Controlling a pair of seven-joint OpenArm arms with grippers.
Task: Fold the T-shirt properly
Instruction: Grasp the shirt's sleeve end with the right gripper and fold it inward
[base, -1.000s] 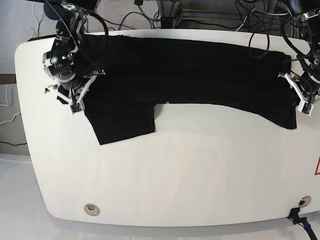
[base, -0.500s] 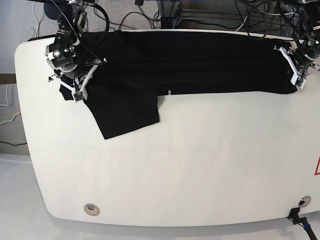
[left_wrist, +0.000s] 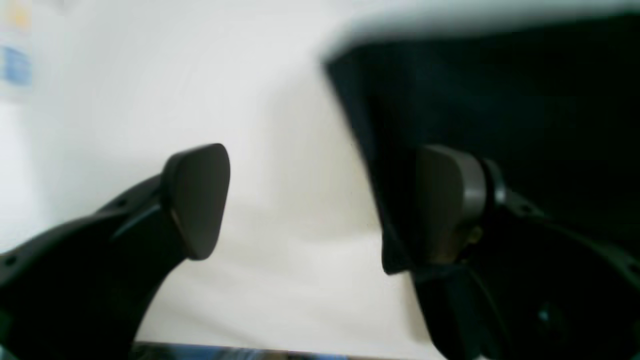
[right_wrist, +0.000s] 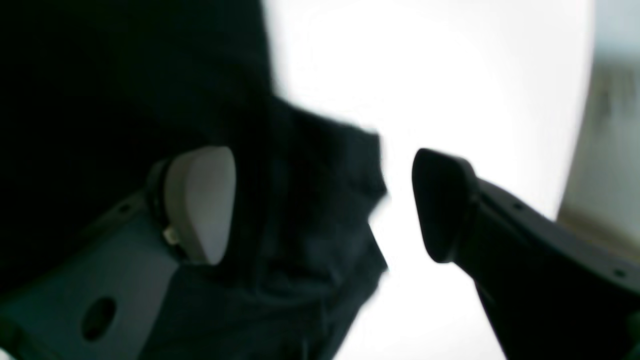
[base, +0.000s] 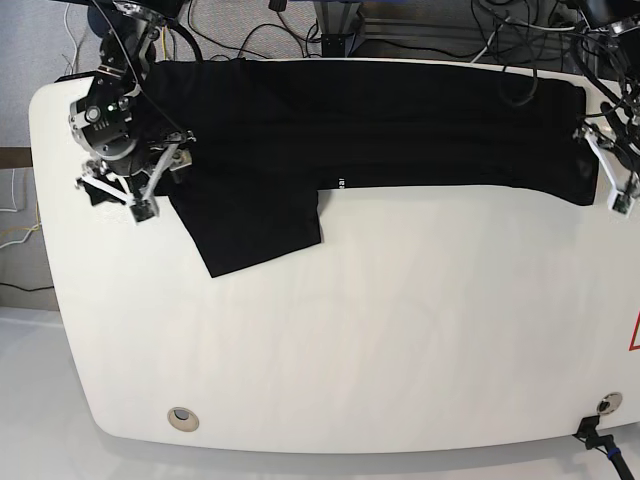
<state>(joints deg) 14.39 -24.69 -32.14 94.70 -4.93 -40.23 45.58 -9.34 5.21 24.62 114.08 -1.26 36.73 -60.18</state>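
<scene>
The black T-shirt (base: 400, 125) lies flat in a long band along the far side of the white table (base: 400, 330). One sleeve (base: 260, 230) sticks out toward the near side at the left, and small white text (base: 340, 183) shows at its near edge. My right gripper (base: 112, 198) is open at the shirt's left end; in its wrist view (right_wrist: 320, 200) a bunched cloth edge (right_wrist: 310, 210) lies between the wide jaws. My left gripper (base: 605, 172) is open at the shirt's right end; in its wrist view (left_wrist: 320, 200) the shirt's edge (left_wrist: 450, 100) reaches one finger (left_wrist: 445, 200).
Cables (base: 450, 30) and arm bases crowd the far edge behind the table. A round grommet (base: 182, 418) sits near the front left and another (base: 603, 404) near the front right. A red mark (base: 635, 335) shows at the right border.
The shirt's right end was drawn up toward the far edge. Both grippers have since shifted outward toward the shirt's ends, the left one also nearer. The sleeve lies slightly further right.
</scene>
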